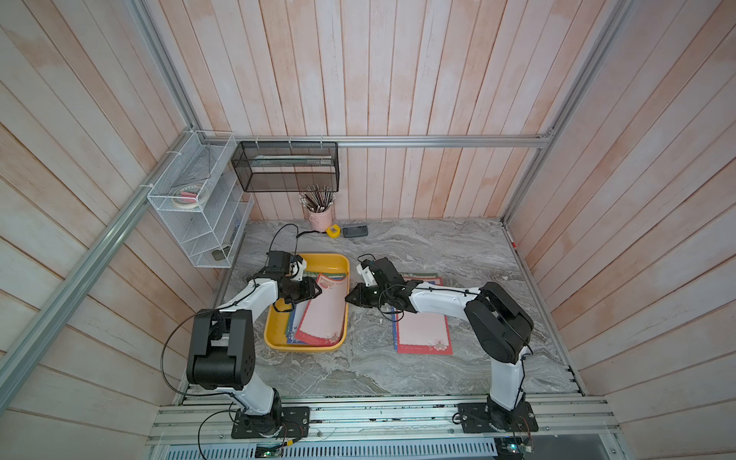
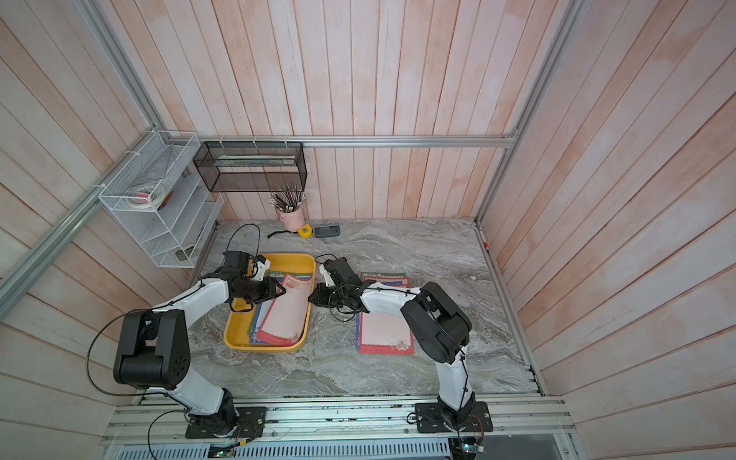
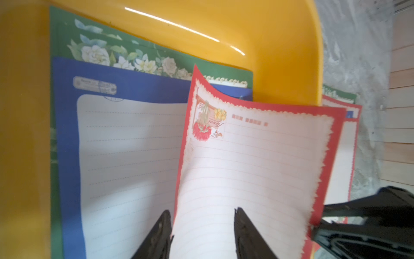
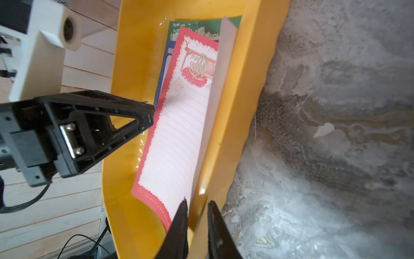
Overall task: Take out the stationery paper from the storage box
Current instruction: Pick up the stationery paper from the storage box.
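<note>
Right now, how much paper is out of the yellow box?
Done: a pile of sheets on the table. In hand: the right pincer straddles the edge of a red-bordered sheet at the yellow box wall. Left: that, plus a blue sheet and green sheet beneath.

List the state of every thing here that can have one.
storage box, holds several sheets
red-bordered sheet, in the box, curled, one edge raised
blue-bordered sheet, flat in the box
green-bordered sheet, flat, lowest visible
sheets outside the box, lying flat
left end effector, open over the red-bordered sheet
right end effector, around the raised edge; grip unclear
</note>
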Controlling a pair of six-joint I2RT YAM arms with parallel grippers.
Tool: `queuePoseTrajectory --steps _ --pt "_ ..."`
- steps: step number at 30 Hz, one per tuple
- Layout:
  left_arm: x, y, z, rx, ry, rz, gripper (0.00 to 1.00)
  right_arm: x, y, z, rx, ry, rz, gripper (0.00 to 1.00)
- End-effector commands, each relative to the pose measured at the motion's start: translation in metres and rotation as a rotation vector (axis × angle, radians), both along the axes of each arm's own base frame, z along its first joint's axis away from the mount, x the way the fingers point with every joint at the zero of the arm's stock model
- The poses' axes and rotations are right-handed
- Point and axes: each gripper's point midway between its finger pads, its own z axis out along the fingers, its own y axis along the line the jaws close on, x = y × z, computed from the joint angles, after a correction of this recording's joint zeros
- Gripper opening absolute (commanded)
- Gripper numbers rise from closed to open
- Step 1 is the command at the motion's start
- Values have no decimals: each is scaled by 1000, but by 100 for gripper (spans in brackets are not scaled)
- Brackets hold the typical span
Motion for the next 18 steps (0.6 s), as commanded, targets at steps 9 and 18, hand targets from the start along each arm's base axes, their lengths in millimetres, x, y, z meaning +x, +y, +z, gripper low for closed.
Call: queuePoseTrajectory --steps 9,18 --pt "-10 -15 1 -124 -2 -28 45 0 -2 -7 8 23 -2 19" --pt "-6 -16 -16 -126 45 -35 45 -1 -2 -6 15 25 2 19"
